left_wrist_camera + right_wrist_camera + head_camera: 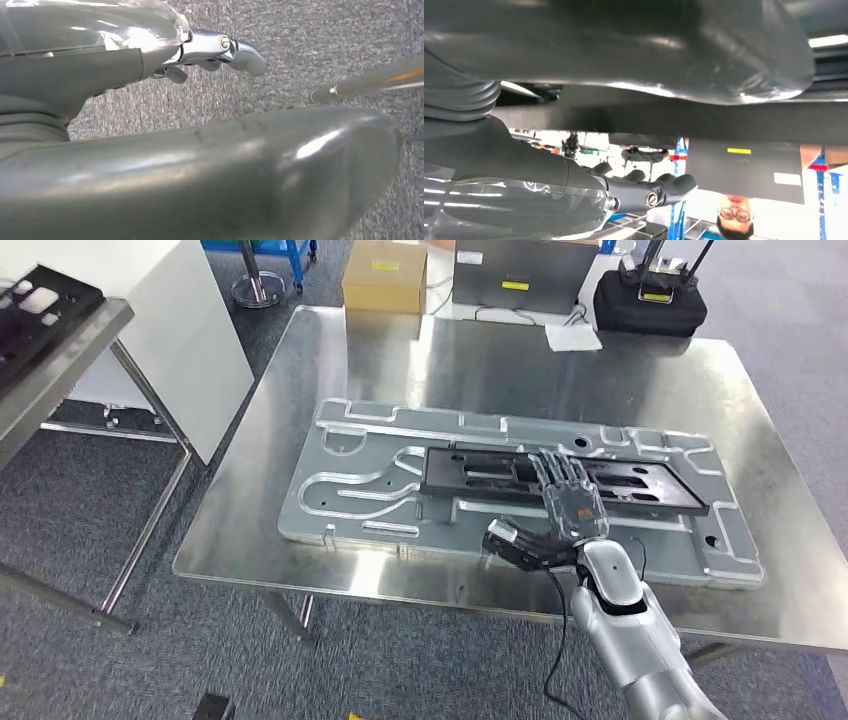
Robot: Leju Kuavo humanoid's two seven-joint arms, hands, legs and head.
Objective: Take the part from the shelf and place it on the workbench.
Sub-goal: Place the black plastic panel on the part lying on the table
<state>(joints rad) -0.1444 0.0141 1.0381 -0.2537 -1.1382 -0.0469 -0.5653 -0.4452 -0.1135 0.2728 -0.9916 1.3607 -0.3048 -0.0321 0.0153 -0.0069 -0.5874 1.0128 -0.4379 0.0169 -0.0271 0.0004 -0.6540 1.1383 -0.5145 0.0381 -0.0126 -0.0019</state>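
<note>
Placing step, near its end — the black part (560, 478) lies flat on the grey fixture plate (340, 490) on the workbench (480, 350). Your right hand (570, 508) rests over it, fingers extended; whether it grips, I cannot tell. Left hand (150, 55) hangs over the carpet, holding nothing, fingers loosely apart. Next — lift the right hand clear without dragging the part.

Right arm (640, 640) is shiny silver with a thin black cable hanging off the wrist. The right hand (572, 508) has dark fingers under clear plastic. The left hand (150, 55) has a fat grey thumb and a screw at a chrome knuckle.
</note>
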